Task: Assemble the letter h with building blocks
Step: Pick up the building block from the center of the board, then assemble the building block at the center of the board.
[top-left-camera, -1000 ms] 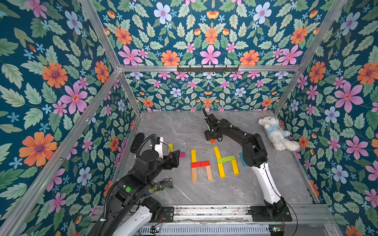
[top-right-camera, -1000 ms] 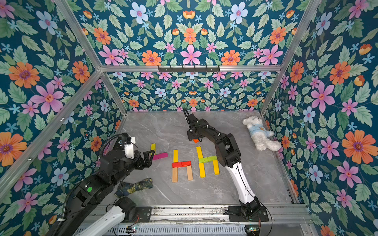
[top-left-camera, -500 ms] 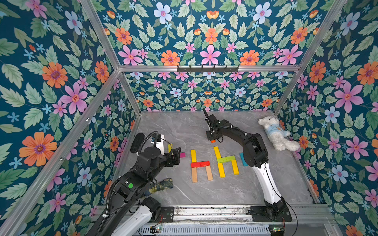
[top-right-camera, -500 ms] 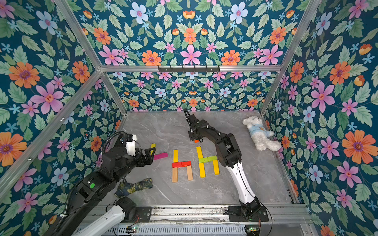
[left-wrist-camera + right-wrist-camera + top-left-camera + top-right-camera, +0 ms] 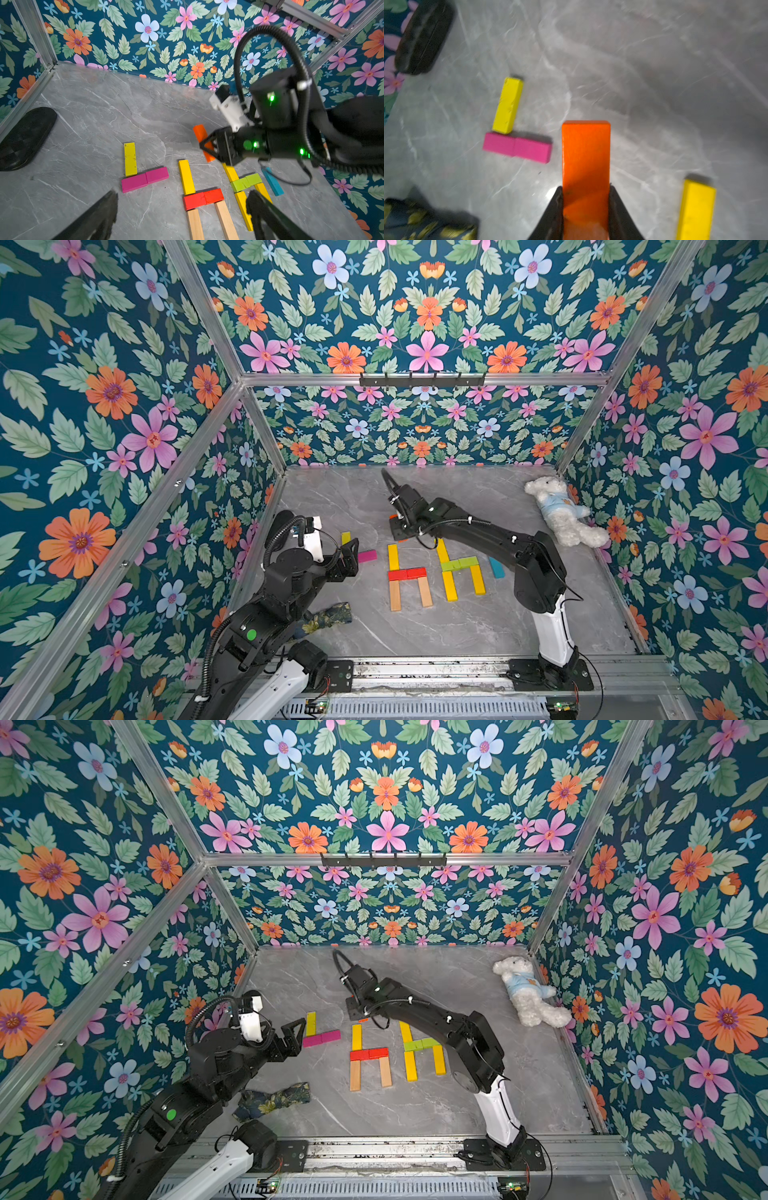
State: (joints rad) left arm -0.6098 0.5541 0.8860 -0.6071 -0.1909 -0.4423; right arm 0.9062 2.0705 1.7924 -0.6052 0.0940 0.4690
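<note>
Progress: red-barred h (image 5: 407, 575) and lime-barred h (image 5: 460, 564) lie complete beside the magenta crossbar (image 5: 321, 1038), whose h lacks legs; right gripper (image 5: 586, 188) clasps an orange block (image 5: 586, 149), left gripper (image 5: 348, 558) gapes empty.

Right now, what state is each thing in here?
right gripper, shut on the orange block
left gripper, open, empty
red-and-wood h, complete, flat
yellow-and-lime h, complete, flat
magenta-and-yellow h, unfinished, legs missing
blue block, lying loose
plush bear, lying down
patterned cloth, crumpled

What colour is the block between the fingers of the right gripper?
The block is orange, best seen in the right wrist view.
</note>
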